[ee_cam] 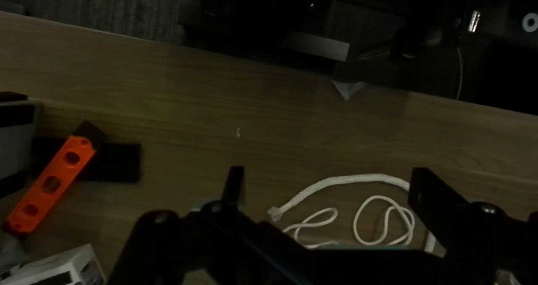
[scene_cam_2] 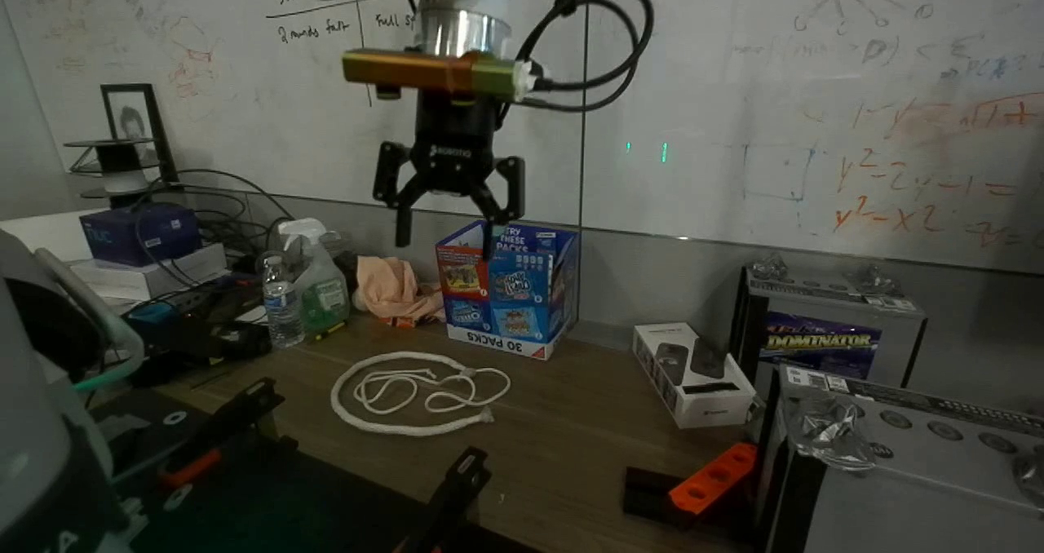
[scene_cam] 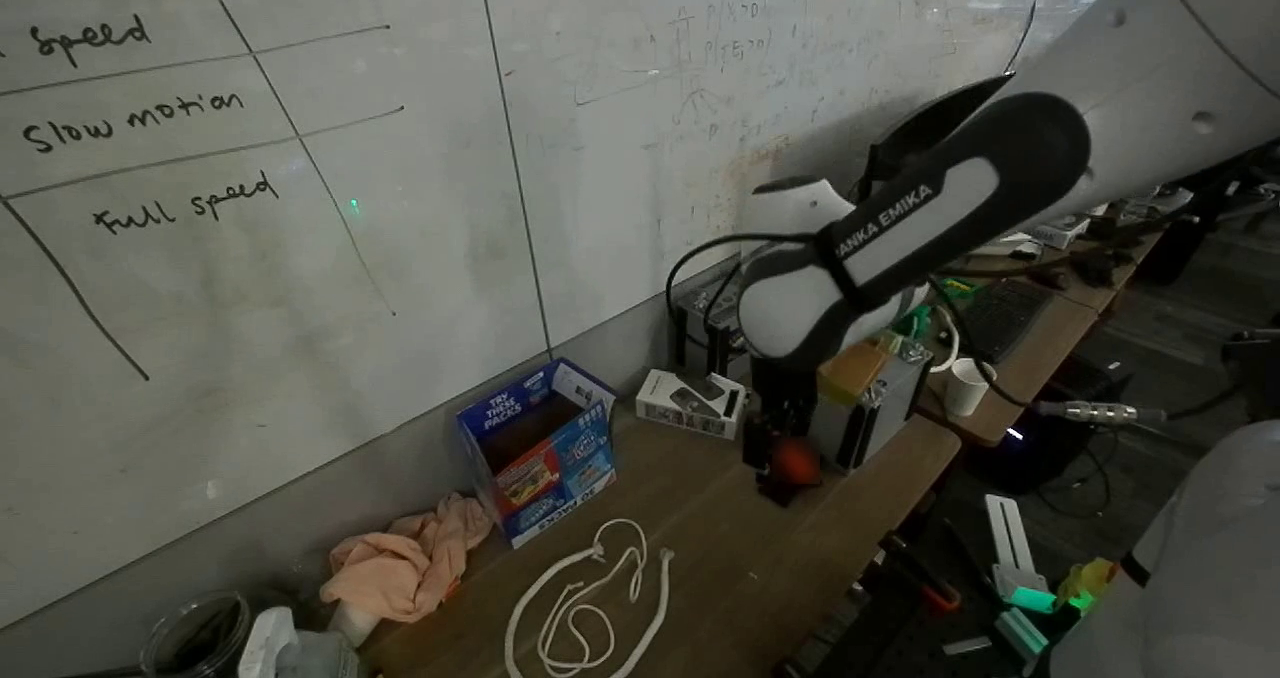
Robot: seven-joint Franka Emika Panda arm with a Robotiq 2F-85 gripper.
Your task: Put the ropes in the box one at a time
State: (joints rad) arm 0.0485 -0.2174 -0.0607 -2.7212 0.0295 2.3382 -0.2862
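Ropes (scene_cam_2: 408, 431) sit btwn box (scene_cam_2: 510, 292) & table edge (ee_cam: 126, 41) — end effector (scene_cam_2: 446, 249) aloft.

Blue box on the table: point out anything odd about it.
On the blue box, the white bottom strip reads "30 PACKS" upside down, odd because "TRY THESE PACKS" on the back panel reads upright.

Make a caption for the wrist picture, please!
The open gripper above a table, with a thick rope curving partly around a thin rope.
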